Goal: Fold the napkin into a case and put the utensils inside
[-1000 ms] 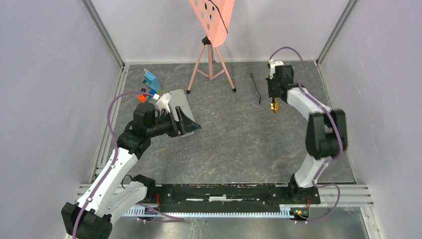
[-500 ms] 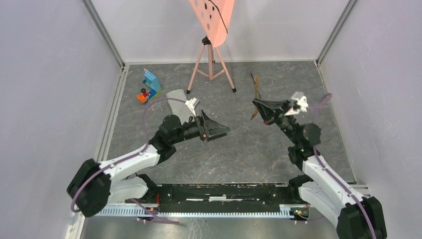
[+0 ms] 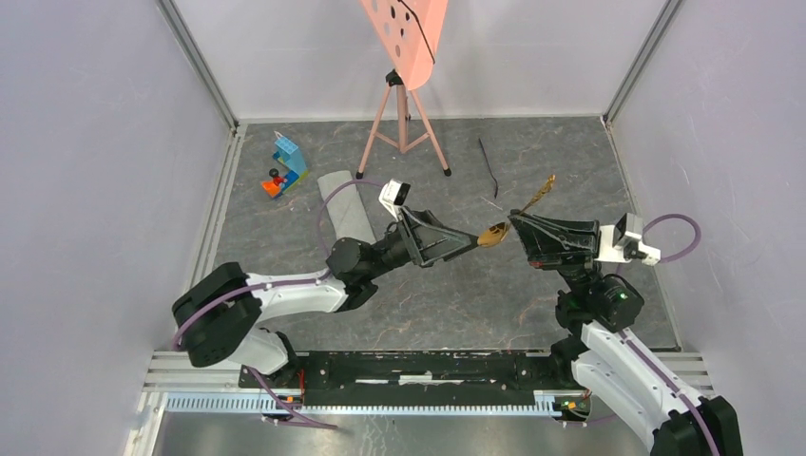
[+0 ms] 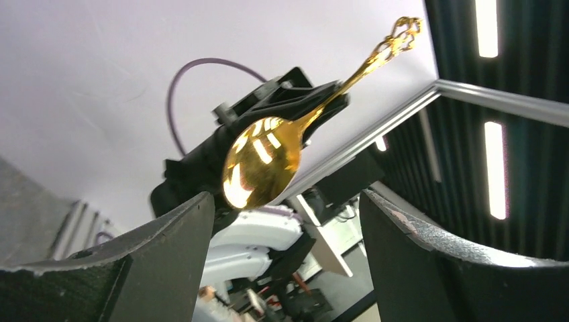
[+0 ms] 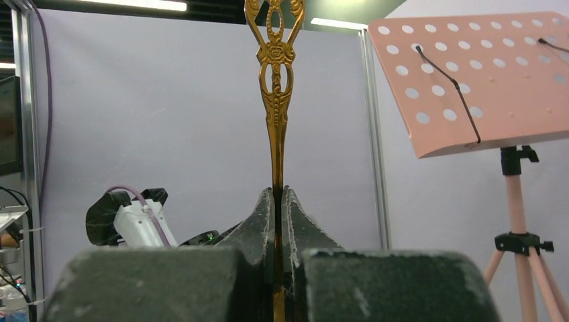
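Lying on dark marbled tabletop point(image 3: 456, 299), grey napkin point(image 3: 340, 190); lilac walls point(image 3: 95, 190).

A robotics lab test cell: pale lilac wall panels point(image 3: 95, 190) in aluminium frame posts point(image 3: 195, 62) enclose a dark grey marbled counter point(image 3: 456, 285), with a pink perforated board on a tripod point(image 3: 409, 33) at the far side and ceiling strip lights point(image 4: 486, 27) overhead.

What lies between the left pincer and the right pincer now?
The bowl of the gold spoon, gripped by the shut right pincer, just before the open left pincer; the top view shows it.
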You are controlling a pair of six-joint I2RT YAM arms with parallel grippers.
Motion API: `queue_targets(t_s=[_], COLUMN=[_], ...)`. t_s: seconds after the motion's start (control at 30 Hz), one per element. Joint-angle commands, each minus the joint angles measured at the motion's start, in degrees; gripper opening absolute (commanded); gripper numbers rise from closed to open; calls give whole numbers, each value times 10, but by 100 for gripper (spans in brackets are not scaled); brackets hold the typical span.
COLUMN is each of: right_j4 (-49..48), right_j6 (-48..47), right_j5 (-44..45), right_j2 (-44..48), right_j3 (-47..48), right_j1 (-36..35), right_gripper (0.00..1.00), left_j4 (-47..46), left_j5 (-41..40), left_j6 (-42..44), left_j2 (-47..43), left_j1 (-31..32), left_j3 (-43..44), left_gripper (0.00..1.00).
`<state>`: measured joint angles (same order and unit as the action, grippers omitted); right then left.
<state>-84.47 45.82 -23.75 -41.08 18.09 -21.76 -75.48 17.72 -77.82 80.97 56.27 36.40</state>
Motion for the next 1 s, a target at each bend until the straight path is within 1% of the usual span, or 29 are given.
queue_targets(t_s=[0.0, 0.07, 0.17, 0.23, 0.33, 0.37, 0.43, 0.57, 0.67, 0.73, 0.77, 0.8, 0.83, 0.87, 0.9, 0.93, 0.97], right_j4=[-136, -159, -170, -171, -170, -170, -183, -206, -200, -164, -139, -93, -40, 24, 90, 166, 255], right_j6=[31, 36, 38, 29, 14, 12, 10, 10, 2, -4, -6, -9, -12, -22, -42, -70, -109], right_j5=[-4, -4, -7, -11, -19, -18, -17, -18, -28, -37, -38, -33, -26, -20, -23, -33, -37], right_j2=[-15, -21, -27, -27, -22, -20, -16, -14, -7, 3, 12, 27, 48, 70, 97, 116, 139], right_j3=[-13, -16, -15, -19, -27, -31, -40, -47, -47, -48, -53, -62, -71, -83, -89, -89, -82], right_j1=[-5, -5, -7, -6, -7, -7, -7, -7, -8, -8, -8, -8, -8, -8, -8, -8, -8], right_gripper=[0, 0, 0, 0, 0, 0, 0, 0, 0, 2, 11, 26, 45, 60, 66, 71, 75], left_j4=[-92, -103, -98, -101, -102, -105, -112, -125, -125, -120, -108, -84, -49, 1, 61, 142, 261], left_j5=[-56, -73, -94, -101, -99, -99, -99, -111, -110, -109, -103, -90, -66, -44, -13, 31, 73], left_j6=[-105, -133, -146, -149, -151, -154, -157, -167, -165, -154, -144, -133, -116, -95, -63, -21, 31], left_j2=[56, 78, 90, 92, 94, 95, 97, 99, 97, 88, 80, 66, 49, 21, -16, -50, -91], left_j1=[21, 35, 43, 43, 44, 43, 44, 44, 43, 40, 32, 21, 2, -17, -46, -83, -112], left_j3=[42, 44, 39, 39, 46, 46, 46, 39, 40, 33, 24, 16, 5, -7, -21, -24, -16], left_gripper=[83, 82, 77, 73, 64, 58, 51, 39, 23, 6, 2, 2, 2, 2, 2, 2, 2])
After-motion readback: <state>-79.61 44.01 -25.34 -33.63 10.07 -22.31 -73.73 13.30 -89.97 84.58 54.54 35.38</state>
